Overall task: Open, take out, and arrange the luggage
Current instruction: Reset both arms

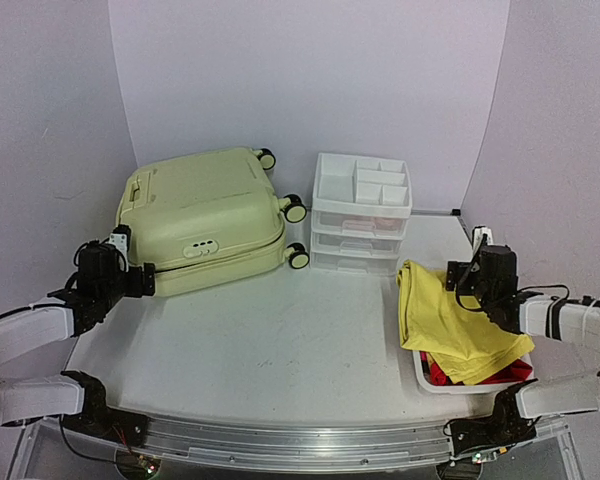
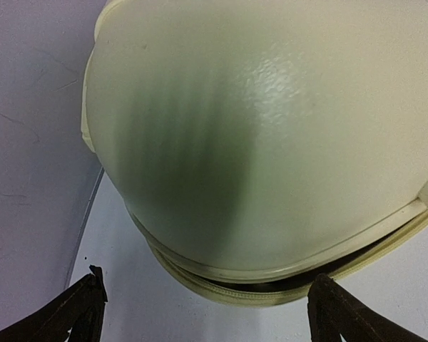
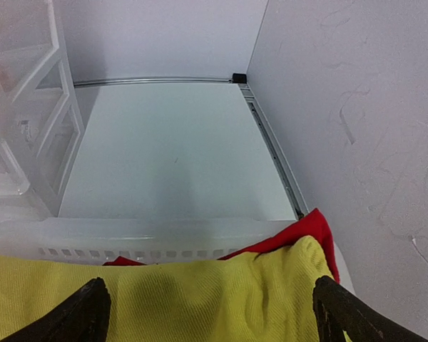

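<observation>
Barely started: luggage point(image 1: 202, 215) flat at ten o'clock on table point(image 1: 280, 340), seam cracked at most, nothing out; left gripper point(image 2: 207, 285) spread wide at its corner; right gripper point(image 3: 210, 285) spread wide over yellow cloth point(image 1: 450, 315) at four o'clock

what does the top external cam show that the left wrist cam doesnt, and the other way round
Only top external: the white plastic drawer organizer, the yellow cloth draped over the white mesh basket, and the small black wheels. Only left wrist: a close look at the dark slit along the seam under the lid, and the left fingers spread apart. Both: the pale yellow-green hard-shell suitcase on the white table.
</observation>
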`<state>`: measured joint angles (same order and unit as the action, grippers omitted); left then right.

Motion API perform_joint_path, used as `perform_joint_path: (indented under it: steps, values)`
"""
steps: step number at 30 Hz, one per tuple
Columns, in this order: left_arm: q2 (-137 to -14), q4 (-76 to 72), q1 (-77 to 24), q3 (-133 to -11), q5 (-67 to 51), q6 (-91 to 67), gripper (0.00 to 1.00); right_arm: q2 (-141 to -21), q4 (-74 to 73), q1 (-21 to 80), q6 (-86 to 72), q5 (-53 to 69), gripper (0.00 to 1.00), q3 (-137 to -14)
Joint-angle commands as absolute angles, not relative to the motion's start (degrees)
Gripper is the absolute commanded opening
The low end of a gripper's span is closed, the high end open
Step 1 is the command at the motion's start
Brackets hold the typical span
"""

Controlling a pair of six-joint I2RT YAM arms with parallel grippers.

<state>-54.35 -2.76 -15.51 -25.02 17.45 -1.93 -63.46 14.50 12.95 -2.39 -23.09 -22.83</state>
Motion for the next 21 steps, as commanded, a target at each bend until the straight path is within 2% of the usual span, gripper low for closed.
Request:
perform_joint_path:
  steps: [1, 3, 12, 16, 21]
  values:
    - [-58.9, -17.8, -13.5, -22.4, 14.8, -2.0, 1.00, -70.2, 27.2, 10.7, -0.5, -18.7, 0.98, -22.6]
    - [-62.3, -21.6, -13.4, -21.8, 15.3, -2.1, 1.00, -73.8, 30.2, 8.7, -0.4, -13.7, 0.98, -22.5]
    - [-74.2, -41.3, -11.3, -19.3, 12.9, 4.6, 1.00, -89.4, 46.0, 2.5, 0.5, -5.5, 0.98, -22.8]
    - [-77.1, -45.2, -9.1, -19.3, 10.3, 6.4, 1.00, -94.3, 52.6, 1.8, -1.5, -5.8, 0.98, -21.7]
    - [-80.5, -49.2, -5.1, -18.8, 5.2, 4.1, 1.00, -94.7, 52.2, 1.8, -2.3, -6.7, 0.98, -22.3]
